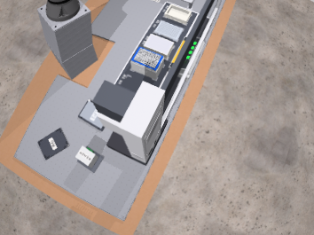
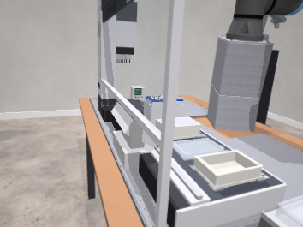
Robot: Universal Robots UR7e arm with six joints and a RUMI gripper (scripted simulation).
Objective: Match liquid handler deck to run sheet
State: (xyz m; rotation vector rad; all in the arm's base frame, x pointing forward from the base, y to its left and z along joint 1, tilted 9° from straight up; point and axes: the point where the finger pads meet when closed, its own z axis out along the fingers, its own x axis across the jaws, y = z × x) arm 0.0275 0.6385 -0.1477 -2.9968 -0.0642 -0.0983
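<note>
In the top view the deck holds a row of items: an open cream reservoir (image 1: 178, 13), a clear well plate (image 1: 168, 28), a white flat-topped block (image 1: 160, 43) and a blue-framed tip rack (image 1: 147, 59) without a cover. The same row shows in the exterior view: reservoir (image 2: 228, 168), plate (image 2: 199, 146), block (image 2: 179, 127), tip rack (image 2: 156, 104). The deck beyond the tip rack is hidden by a white housing (image 1: 142, 116). The READY key (image 1: 87, 156) stands on its post. Only the arm's base (image 1: 62, 1) and pedestal show; the gripper is out of both views.
A dark labelled square pad (image 1: 53, 143) lies near the table's corner. A grey flat piece (image 1: 90, 115) lies beside the dark box (image 1: 113, 99). The handler's frame post (image 2: 171, 104) and pipetting head (image 2: 126, 35) stand over the deck.
</note>
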